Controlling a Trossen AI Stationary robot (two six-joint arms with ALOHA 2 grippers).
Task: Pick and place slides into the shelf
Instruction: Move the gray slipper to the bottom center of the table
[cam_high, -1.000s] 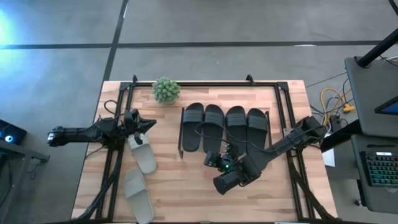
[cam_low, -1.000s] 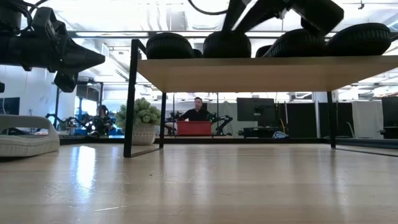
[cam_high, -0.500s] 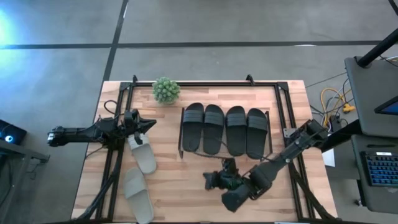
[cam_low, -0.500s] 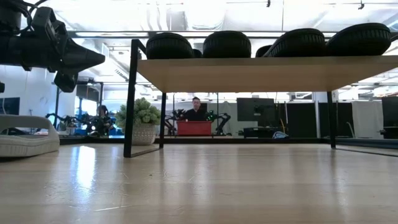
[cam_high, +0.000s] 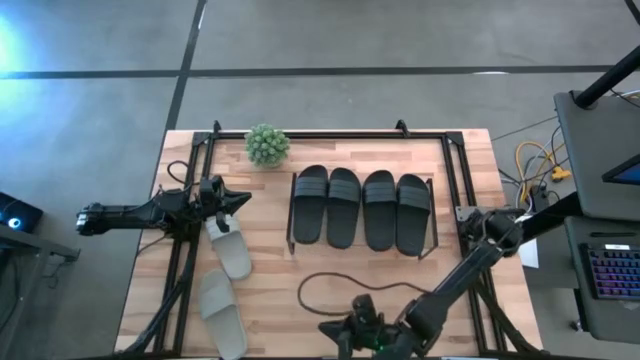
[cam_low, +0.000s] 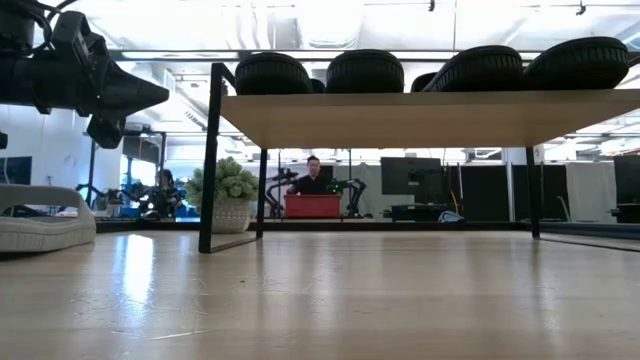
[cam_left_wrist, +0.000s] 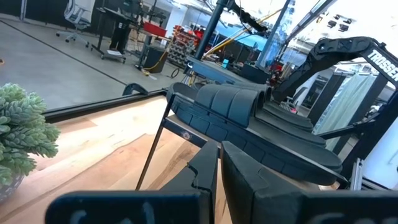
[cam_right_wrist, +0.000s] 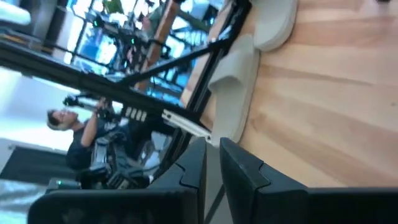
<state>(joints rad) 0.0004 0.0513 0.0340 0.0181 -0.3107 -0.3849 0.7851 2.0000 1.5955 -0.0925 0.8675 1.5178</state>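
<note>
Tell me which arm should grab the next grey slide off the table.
Left, probably. The left gripper hovers empty right beside the nearer grey slide, with the other grey slide on the same side. The right gripper sits at the table's front edge, farther off.

Four slides (cam_high: 361, 207) lie side by side on the shelf (cam_high: 432, 215), well beyond the right pincer (cam_high: 345, 335) at the worktop's (cam_high: 470, 165) near edge. Just beside the left pincer (cam_high: 238, 198) lies one slide (cam_high: 230, 247), another (cam_high: 221, 311) nearer. A plant (cam_high: 267, 144) stands behind.
</note>
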